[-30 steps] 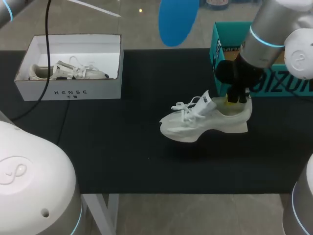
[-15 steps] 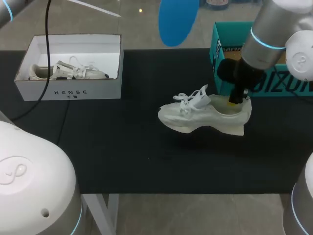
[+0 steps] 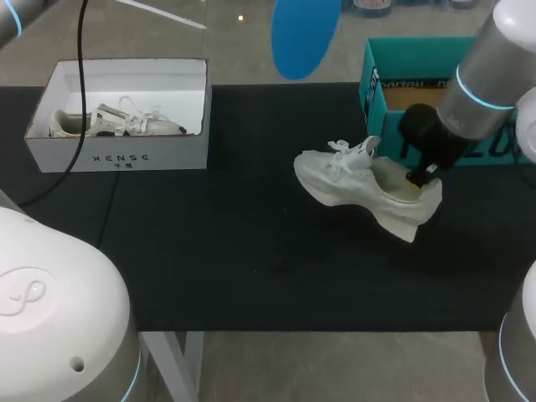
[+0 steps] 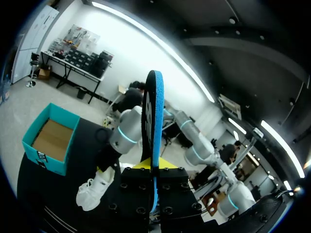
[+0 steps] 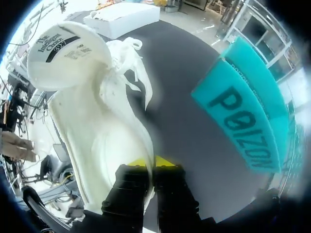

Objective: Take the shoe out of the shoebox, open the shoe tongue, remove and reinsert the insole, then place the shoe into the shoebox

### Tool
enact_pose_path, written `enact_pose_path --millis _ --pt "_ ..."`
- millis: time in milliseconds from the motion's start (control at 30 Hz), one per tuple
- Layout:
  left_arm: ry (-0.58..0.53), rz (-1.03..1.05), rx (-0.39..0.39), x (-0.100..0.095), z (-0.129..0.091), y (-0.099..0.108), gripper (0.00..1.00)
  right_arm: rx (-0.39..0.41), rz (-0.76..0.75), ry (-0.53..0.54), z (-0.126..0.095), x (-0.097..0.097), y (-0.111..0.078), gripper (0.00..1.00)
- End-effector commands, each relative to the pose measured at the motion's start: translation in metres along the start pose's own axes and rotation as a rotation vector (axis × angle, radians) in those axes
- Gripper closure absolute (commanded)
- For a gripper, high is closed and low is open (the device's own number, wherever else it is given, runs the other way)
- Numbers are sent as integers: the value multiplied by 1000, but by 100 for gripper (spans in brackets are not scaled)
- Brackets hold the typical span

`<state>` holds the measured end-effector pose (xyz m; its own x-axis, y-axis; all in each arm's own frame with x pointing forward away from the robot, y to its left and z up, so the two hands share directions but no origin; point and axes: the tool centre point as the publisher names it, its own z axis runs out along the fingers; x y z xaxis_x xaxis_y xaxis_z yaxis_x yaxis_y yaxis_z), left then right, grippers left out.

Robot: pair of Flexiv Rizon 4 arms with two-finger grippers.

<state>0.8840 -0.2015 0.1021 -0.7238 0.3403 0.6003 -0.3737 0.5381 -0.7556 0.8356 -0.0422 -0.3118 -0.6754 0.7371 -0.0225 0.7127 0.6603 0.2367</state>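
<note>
Our right gripper [image 3: 419, 177] is closed on the heel collar of the white shoe [image 3: 356, 180], seemingly with one finger inside the opening and one outside. The shoe hangs tilted from that pinch, right of the middle of the tabletop [image 3: 209, 268], with its toe pointing left. It sits just on the near side of the teal shoebox [image 3: 381, 63] at the far right, and we cannot tell whether the sole touches the tabletop. Our left gripper [image 4: 151, 167] is clamped on the blue insole [image 3: 306, 33], held up over the far side of the tabletop, well apart from the shoe. The weak point, as we judge it, is the hold on the shoe. It is a narrow bite on soft padded fabric with the whole weight off to one side. A quick swing or turn could let the collar slide out and drop the shoe, or let it rotate so the opening no longer faces the insole. The tongue [image 5: 68, 46] stands up, but it and the loose laces [image 3: 339, 149] could flop over the mouth and catch the insole's tip on the way in. The insole is thin and gripped at one end, so pushed at a poor angle it would likely buckle or fold rather than slide to the toe. Our finger at the collar also takes up part of the opening, and bringing both arms together there risks a knock. Swinging the heel further right could bump it against the shoebox wall.
</note>
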Motion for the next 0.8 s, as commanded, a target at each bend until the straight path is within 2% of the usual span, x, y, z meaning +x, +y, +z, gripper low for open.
enact_pose_path --millis 33,467,533,667,800 --pt "-2 1 1 0 0 1 100 -31 415 -202 -3 7 -5 100" --pt "-2 1 1 0 0 1 100 -31 415 -202 -3 7 -5 100" --pt "-2 1 1 0 0 1 100 -5 492 -199 1 20 -10 100" --pt "-2 1 1 0 0 1 100 -35 623 -100 5 46 -18 100" --pt "-2 1 1 0 0 1 100 -32 717 -30 14 66 -22 100"
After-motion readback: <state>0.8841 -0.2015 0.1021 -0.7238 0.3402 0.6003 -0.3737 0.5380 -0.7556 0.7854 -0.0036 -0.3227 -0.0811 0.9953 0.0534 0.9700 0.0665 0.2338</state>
